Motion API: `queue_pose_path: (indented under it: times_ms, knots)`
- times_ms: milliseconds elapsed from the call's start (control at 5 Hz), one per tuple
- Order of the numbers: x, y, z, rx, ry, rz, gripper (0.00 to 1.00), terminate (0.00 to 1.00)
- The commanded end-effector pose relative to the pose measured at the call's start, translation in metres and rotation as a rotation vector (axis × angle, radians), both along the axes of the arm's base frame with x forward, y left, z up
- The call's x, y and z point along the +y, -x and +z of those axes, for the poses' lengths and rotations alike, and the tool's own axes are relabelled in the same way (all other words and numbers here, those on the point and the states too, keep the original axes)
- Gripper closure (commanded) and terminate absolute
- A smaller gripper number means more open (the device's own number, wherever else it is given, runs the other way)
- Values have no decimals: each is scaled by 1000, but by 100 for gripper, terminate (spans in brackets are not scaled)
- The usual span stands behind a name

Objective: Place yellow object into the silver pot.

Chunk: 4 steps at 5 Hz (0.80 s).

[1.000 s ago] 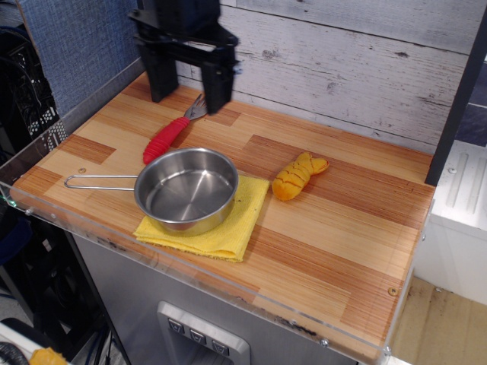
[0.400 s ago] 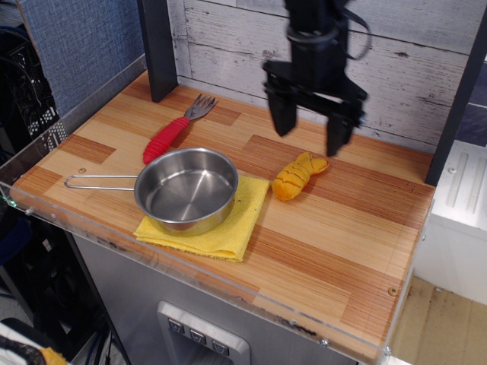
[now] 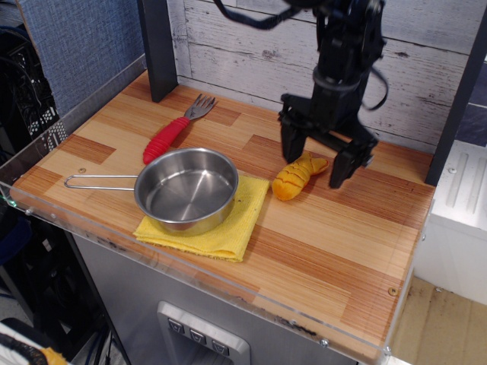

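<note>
The yellow object [image 3: 295, 176], an orange-yellow soft toy with dark stripes and a lobed end, lies on the wooden table right of centre. My gripper [image 3: 314, 165] is open, its two black fingers low over the table and straddling the toy's lobed far end without closing on it. The silver pot [image 3: 186, 190] stands empty on a yellow cloth [image 3: 228, 228] at the front left, its wire handle [image 3: 99, 182] pointing left.
A fork with a red handle [image 3: 171, 134] lies behind the pot. A dark post [image 3: 156, 49] stands at the back left. A clear acrylic rim [image 3: 190, 266] runs along the table's front edge. A grey plank wall backs the table.
My gripper has swung from the back left over the fork to the right and come down around the toy's far end. The toy and pot have not moved.
</note>
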<state>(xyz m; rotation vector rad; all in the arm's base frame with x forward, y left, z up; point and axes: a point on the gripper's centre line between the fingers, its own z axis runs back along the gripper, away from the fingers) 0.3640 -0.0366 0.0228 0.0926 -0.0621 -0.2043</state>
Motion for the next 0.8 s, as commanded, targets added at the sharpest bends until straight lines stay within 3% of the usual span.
queue_pose_path:
  times_ms: [0, 200, 600]
  knots:
    - [29, -8, 0, -17, -150, -9, 0, 0]
    - [30, -4, -14, 14, -120, 0, 100, 0]
    - [26, 1, 12, -14, -16, 6, 100, 0]
